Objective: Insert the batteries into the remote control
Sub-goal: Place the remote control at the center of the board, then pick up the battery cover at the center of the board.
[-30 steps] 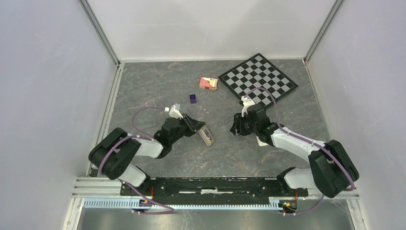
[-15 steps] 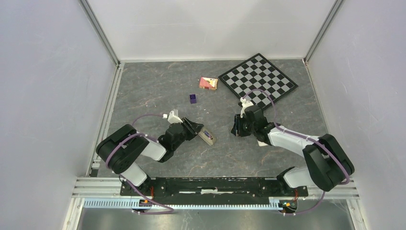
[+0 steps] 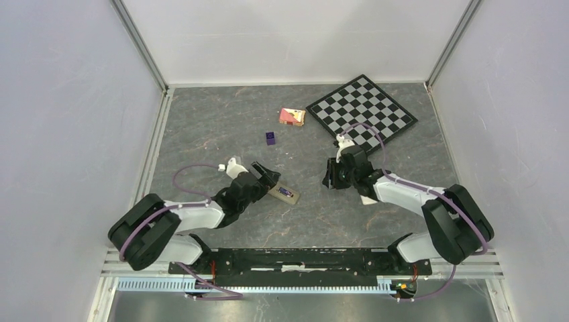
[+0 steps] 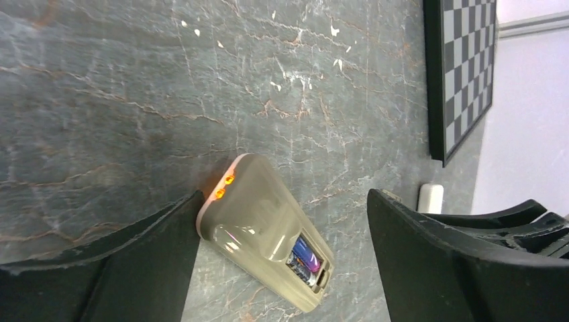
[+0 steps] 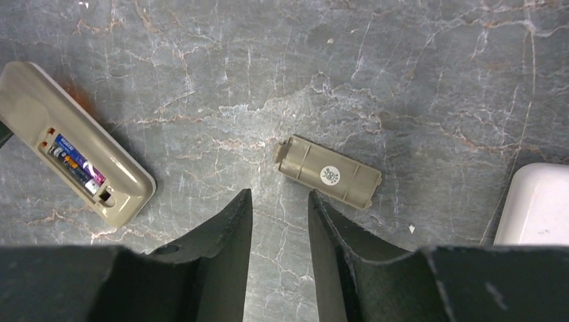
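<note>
The remote control (image 4: 258, 225) lies back-up on the table (image 4: 134, 80) — its bay is open, with batteries (image 4: 305, 253) seated inside. The left gripper (image 4: 283, 198) has its fingers spread wide, one just beside the remote's lit end. The right gripper (image 5: 279, 195) hovers near the loose battery cover (image 5: 329, 173) — fingers slightly parted, pinching nothing.

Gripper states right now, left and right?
Left gripper: open wide, the remote control between its fingers, not gripped.
Right gripper: slightly open, empty; the battery cover lies just past its tips.
</note>
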You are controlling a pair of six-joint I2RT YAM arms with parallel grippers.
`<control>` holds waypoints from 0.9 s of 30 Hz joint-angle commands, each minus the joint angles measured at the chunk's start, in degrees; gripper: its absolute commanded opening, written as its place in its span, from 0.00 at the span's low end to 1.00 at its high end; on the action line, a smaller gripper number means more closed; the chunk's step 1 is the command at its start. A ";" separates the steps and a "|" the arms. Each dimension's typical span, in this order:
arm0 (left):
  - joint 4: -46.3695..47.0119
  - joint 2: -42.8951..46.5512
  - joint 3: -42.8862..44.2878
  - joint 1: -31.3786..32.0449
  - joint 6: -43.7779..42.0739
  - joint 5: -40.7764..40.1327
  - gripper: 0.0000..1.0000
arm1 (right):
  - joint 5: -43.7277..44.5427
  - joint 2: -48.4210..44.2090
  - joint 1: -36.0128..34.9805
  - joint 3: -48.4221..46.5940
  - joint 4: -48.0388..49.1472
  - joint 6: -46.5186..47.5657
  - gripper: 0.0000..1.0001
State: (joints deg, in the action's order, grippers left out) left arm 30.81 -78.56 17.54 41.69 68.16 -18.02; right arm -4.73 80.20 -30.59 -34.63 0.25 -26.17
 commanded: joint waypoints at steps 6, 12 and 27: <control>-23.43 8.23 1.87 1.09 0.04 -12.30 1.00 | 9.39 4.16 -3.78 -6.62 -1.66 -1.94 0.42; -29.43 14.37 1.95 1.11 -2.85 -17.84 1.00 | 15.64 7.63 -6.50 -10.14 -4.72 -2.25 0.35; -28.29 23.54 5.05 0.70 -16.33 -16.86 1.00 | 18.45 13.22 -8.79 -12.63 -5.87 -3.17 0.20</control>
State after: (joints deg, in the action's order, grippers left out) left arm 2.20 -56.29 20.08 42.52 57.10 -33.10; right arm 11.49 92.33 -38.92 -45.67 -5.28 -28.25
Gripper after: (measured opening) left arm 0.993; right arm 0.217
